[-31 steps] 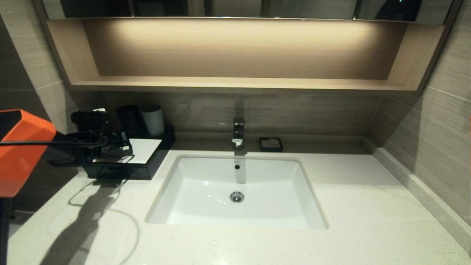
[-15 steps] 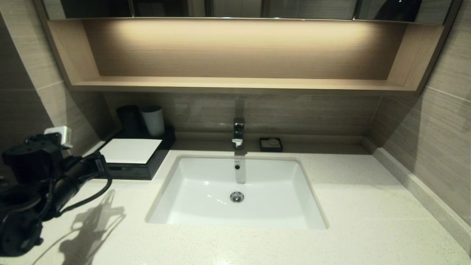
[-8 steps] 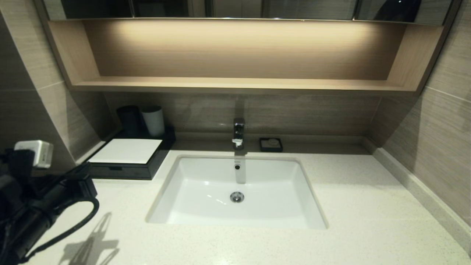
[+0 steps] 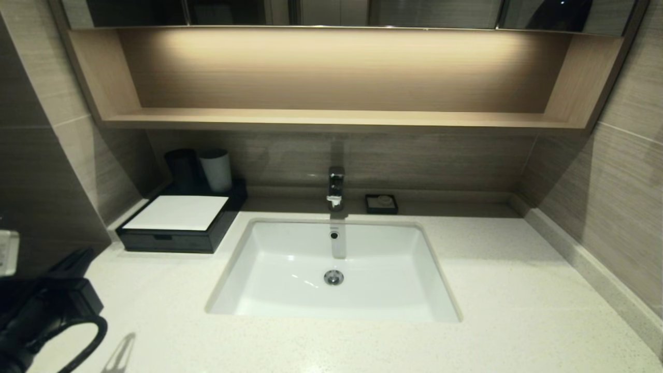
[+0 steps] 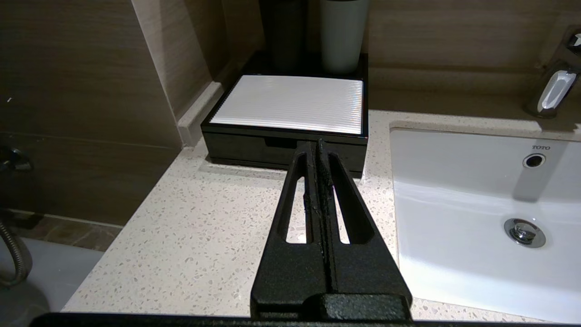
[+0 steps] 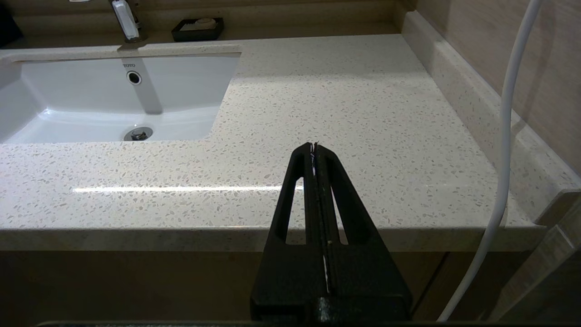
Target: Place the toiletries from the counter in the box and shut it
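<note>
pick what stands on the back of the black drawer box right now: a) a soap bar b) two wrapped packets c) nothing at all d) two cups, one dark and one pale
d: in the head view a dark cup and a pale cup stand side by side at the rear of the black drawer box, behind its white top panel; the left wrist view shows the same pair.

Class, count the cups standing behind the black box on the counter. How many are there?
2. A dark cup and a pale cup stand side by side behind the box, dark one nearer the side wall. None looks hidden.
</note>
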Tool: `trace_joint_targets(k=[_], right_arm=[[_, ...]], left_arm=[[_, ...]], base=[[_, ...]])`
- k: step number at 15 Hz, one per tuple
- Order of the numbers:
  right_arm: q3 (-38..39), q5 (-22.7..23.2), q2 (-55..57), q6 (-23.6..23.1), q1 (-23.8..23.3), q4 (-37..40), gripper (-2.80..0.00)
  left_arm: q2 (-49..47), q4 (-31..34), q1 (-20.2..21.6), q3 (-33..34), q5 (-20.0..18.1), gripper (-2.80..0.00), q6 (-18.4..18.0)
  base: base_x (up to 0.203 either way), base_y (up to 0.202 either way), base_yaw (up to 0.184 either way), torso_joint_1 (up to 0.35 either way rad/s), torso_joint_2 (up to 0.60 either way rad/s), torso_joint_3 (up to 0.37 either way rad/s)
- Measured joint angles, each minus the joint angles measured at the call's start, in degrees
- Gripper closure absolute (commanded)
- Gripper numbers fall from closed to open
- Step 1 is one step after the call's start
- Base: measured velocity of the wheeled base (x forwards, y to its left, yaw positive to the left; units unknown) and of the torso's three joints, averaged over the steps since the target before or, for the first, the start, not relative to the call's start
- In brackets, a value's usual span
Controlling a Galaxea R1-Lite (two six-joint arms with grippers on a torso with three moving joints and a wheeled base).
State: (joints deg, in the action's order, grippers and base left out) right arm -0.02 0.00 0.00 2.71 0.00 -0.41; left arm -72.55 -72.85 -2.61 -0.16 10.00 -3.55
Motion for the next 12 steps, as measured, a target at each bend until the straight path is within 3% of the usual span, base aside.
trace_joint_targets(k=[6,12], right_arm=[[0.0,0.0,0.0,0.0,0.0,0.0,0.00],[0.0,0.0,0.0,0.0,0.0,0.0,0.00]], left_arm=[[12.6,8.5,0.1,0.2,-0.5,0.00,-0.2],[32.0,27.1,0.4,0.2,-2.4,0.00,0.1]], base=[[0.000,0.000,0.000,0.000,0.00,0.000],[0.000,0.000,0.000,0.000,0.00,0.000]])
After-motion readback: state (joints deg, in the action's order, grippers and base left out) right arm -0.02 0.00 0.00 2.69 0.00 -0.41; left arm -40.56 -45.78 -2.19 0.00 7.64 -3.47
